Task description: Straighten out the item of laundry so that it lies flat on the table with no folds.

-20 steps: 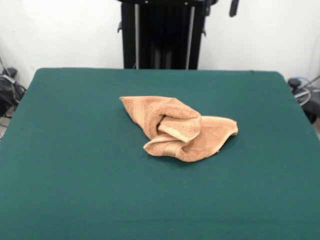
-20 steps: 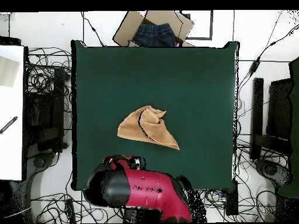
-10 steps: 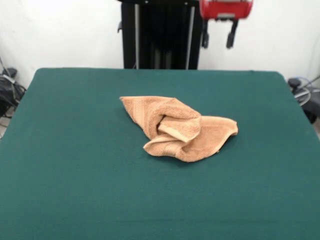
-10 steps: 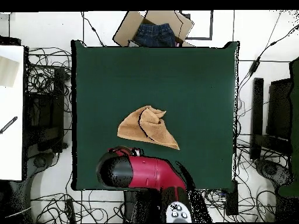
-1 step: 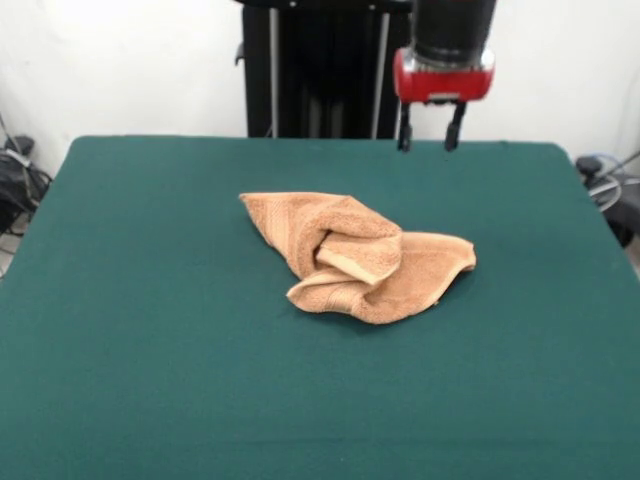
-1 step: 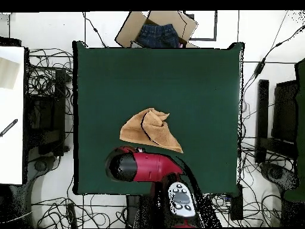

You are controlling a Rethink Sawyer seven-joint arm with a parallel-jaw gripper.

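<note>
Towel (image 5: 360,255), front view: the orange-tan terry cloth lay crumpled near the middle of the green table (image 5: 150,350), one corner pointing to 10 o'clock, a lobe reaching to 3 o'clock, and a rolled fold at its centre. It looked soft, light and limp, likely to drag on the felt. The gripper (image 5: 428,130) hung above the far edge at 1 o'clock from the towel, its fingers parted and empty.

Overhead view: the towel (image 6: 150,129) sat slightly toward 6 o'clock of centre, the red arm (image 6: 146,168) just beyond it at 6 o'clock. The free corner at 5 o'clock seemed the best hold.
</note>
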